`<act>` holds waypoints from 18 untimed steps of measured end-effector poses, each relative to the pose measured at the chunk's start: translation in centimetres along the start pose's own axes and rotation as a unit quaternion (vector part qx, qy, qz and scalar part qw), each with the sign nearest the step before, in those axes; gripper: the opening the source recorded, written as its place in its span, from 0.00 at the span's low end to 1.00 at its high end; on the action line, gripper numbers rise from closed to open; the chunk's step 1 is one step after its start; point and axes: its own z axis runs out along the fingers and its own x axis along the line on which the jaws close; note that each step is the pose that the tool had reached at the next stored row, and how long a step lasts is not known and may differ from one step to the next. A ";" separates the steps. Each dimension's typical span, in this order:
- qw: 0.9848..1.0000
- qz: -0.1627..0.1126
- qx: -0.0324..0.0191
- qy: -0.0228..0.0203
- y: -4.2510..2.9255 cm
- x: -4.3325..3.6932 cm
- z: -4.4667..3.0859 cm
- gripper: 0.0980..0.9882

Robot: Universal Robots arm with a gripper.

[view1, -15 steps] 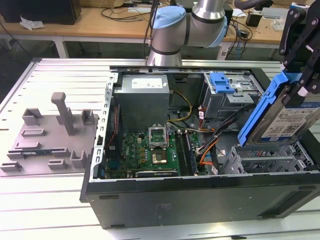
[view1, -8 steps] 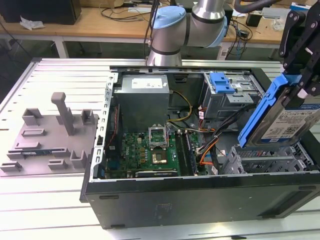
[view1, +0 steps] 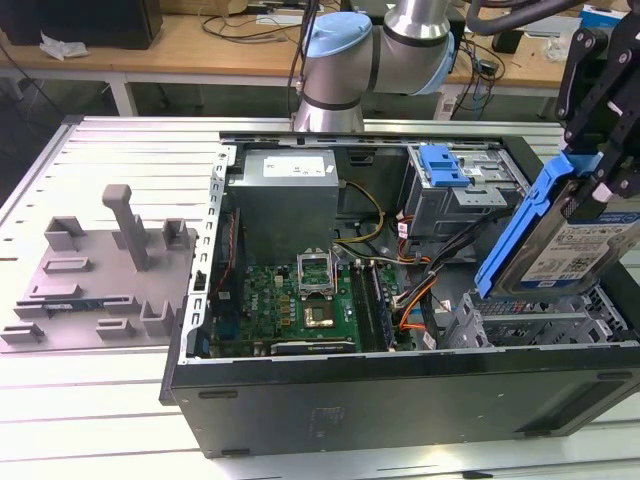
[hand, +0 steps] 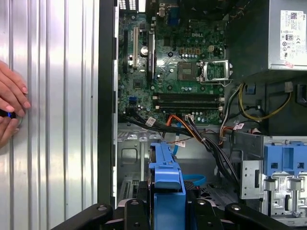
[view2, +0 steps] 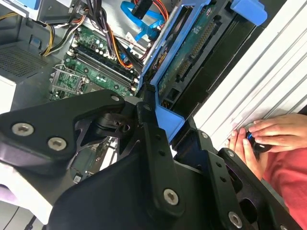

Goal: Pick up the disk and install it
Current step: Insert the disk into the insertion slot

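Note:
The disk (view1: 572, 252), a silver drive with a white and blue label in a blue carrier frame (view1: 520, 232), hangs tilted above the metal drive cage (view1: 530, 325) at the front corner of the open computer case, on the exterior view's right. My gripper (view1: 603, 175) is shut on its upper end. In the second wrist view the disk's green circuit-board underside (view2: 192, 48) runs away from the black fingers (view2: 149, 136). The first wrist view looks along the carrier's blue edge (hand: 167, 177), over the cage (hand: 129, 153) inside the case.
Inside the case are the motherboard (view1: 300, 300), a grey power supply box (view1: 285, 200), a bay with a blue latch (view1: 447, 165) and loose cables (hand: 192, 132). A grey fixture (view1: 110, 260) stands on the slatted table. A person's hands (view2: 268, 134) rest beside the case.

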 end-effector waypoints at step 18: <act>1.000 0.000 0.000 0.000 -0.06 0.40 1.14 0.30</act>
